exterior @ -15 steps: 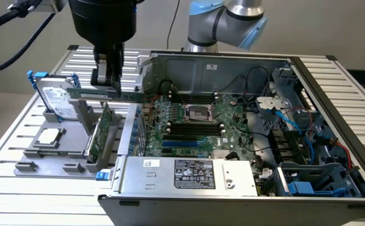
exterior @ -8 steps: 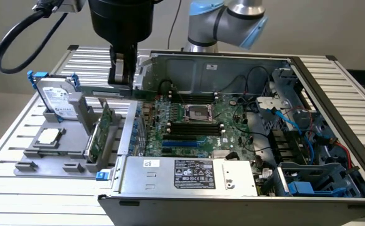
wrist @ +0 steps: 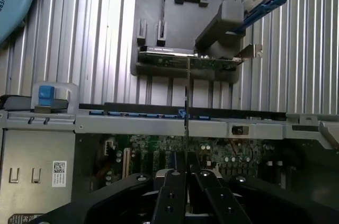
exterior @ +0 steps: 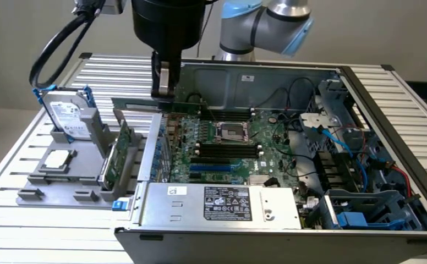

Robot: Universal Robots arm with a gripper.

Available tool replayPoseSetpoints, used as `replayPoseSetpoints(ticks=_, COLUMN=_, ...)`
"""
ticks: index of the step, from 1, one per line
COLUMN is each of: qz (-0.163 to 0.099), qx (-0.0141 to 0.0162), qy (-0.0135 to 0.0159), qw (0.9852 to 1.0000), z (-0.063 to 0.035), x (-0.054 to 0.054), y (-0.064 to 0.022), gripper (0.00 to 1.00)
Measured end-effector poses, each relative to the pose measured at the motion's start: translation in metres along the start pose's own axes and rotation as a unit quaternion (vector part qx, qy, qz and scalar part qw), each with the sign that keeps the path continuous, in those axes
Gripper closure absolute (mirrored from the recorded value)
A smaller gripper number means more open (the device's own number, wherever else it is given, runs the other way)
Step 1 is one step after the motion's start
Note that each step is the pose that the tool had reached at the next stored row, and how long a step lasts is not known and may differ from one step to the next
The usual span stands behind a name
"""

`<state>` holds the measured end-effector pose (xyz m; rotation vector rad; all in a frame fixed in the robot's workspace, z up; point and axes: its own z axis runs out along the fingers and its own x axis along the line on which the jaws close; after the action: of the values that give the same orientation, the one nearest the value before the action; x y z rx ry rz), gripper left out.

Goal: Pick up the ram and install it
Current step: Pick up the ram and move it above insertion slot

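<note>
My gripper [exterior: 165, 98] hangs above the open computer case, shut on the ram [exterior: 135, 104], a long thin green stick held level. The stick is over the case's wall on the exterior view's left, between the grey holder and the motherboard [exterior: 232, 159]. In the wrist view the ram [wrist: 187, 102] appears edge-on as a thin line running out from between my gripper's [wrist: 187, 175] black fingers [wrist: 170, 192]. Black memory slots [exterior: 228, 149] lie on the motherboard below and toward the exterior view's right of the stick.
A grey holder [exterior: 52, 179] beside the case carries a silver hard drive with blue rails [exterior: 70, 115], a wider green expansion card [exterior: 121, 151] and a square chip [exterior: 55, 159]. The power supply [exterior: 221, 203] fills the case's near side. Cables and blue drive bays [exterior: 360, 217] crowd the right.
</note>
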<state>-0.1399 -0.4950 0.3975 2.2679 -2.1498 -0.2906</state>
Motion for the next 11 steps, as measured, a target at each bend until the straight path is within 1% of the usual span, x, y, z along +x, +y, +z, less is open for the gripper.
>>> replayPoseSetpoints(ticks=3, qz=-0.001, qx=0.0003, qy=-0.0059, qw=1.0000, z=-0.0016, x=0.000, y=-0.0124, gripper=0.87)
replayPoseSetpoints(ticks=4, qz=-0.001, qx=0.0004, qy=-0.0084, qw=1.0000, z=-0.0021, x=-0.001, y=-0.0169, gripper=0.87)
replayPoseSetpoints(ticks=7, qz=-0.002, qx=0.0006, qy=-0.0136, qw=0.9999, z=-0.0036, x=-0.001, y=-0.0294, gripper=0.87)
replayPoseSetpoints(ticks=9, qz=-0.003, qx=0.0009, qy=-0.0180, qw=0.9998, z=-0.0038, x=-0.001, y=-0.0370, gripper=0.87)
replayPoseSetpoints(ticks=10, qz=-0.003, qx=0.0012, qy=-0.0195, qw=0.9998, z=-0.0037, x=-0.002, y=-0.0409, gripper=0.87)
replayPoseSetpoints(ticks=11, qz=-0.003, qx=0.0013, qy=-0.0199, qw=0.9998, z=-0.0032, x=-0.002, y=-0.0446, gripper=0.87)
